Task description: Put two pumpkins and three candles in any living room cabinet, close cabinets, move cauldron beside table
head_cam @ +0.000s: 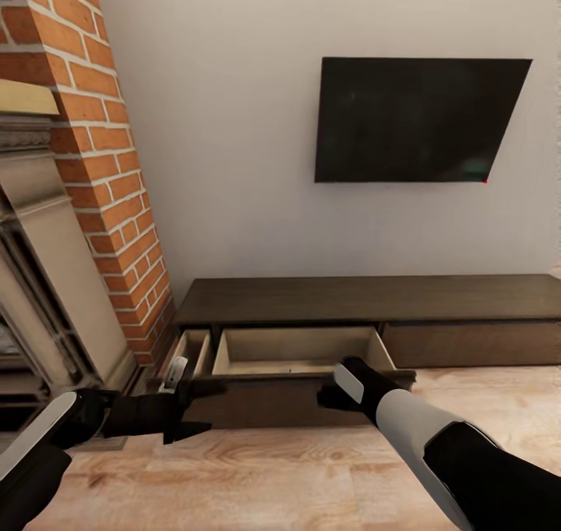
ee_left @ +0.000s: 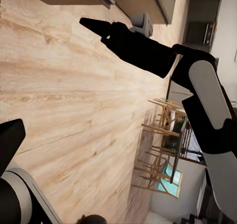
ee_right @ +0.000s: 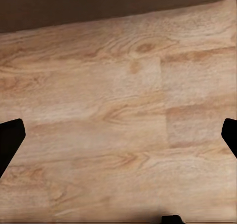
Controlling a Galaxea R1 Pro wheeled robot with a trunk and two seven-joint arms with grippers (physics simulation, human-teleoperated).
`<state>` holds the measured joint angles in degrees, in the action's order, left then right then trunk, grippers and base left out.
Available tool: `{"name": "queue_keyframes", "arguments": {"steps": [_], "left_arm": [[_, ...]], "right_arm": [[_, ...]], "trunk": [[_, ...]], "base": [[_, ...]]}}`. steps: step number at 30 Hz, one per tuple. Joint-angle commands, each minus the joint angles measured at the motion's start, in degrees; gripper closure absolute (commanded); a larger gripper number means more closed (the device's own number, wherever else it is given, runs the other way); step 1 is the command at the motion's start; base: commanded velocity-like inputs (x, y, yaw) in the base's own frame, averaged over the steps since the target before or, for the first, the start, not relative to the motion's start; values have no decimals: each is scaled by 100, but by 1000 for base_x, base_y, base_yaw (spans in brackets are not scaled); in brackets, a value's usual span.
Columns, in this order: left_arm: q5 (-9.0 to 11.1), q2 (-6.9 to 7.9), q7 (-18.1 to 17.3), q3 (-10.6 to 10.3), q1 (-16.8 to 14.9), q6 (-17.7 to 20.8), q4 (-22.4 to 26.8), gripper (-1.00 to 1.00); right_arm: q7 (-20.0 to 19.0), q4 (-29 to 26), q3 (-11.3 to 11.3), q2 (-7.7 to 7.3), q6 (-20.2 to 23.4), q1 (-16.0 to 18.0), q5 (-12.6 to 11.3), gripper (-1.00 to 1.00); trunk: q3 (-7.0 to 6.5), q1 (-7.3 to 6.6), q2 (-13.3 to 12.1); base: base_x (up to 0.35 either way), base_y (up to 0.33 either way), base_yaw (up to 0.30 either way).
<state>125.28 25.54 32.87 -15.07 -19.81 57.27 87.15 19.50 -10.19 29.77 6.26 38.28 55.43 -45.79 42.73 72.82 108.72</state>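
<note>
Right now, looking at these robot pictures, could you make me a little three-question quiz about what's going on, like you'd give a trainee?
1. True or false: the wide drawer of the cabinet is pulled out.
2. Multiple choice: what hangs on the wall above the cabinet? A) a mirror B) a dark TV screen C) a clock
3. Fill in: the right gripper has its fingertips spread wide over the bare wooden ____.

Key
1. True. Its pale interior shows, and no pumpkin or candle is visible on the part of the bottom in view.
2. B. To the left stands a brick column.
3. Floor. The fingertips sit at opposite edges of the right wrist view, with nothing between them.
</note>
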Motion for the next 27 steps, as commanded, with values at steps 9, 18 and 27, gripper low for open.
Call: {"name": "queue_keyframes", "arguments": {"steps": [9,18,27], "left_arm": [[-221,-20,516,43,-5,-27,1,-100],[-1838,-599,1340,53,-22,-244,-237,-100],[-4621,-1582,1341,67,-48,-881,-1371,-100]], "right_arm": [[47,-41,37,-2,-171,-59,-55,-100],[39,-15,75,21,-1894,-918,36,-100],[28,12,90,-9,-3123,-1603,44,-100]], "trunk": [[6,-4,3],[6,-4,3],[6,-4,3]], "base": [[-231,0,0],[-21,0,0],[0,0,0]]}}
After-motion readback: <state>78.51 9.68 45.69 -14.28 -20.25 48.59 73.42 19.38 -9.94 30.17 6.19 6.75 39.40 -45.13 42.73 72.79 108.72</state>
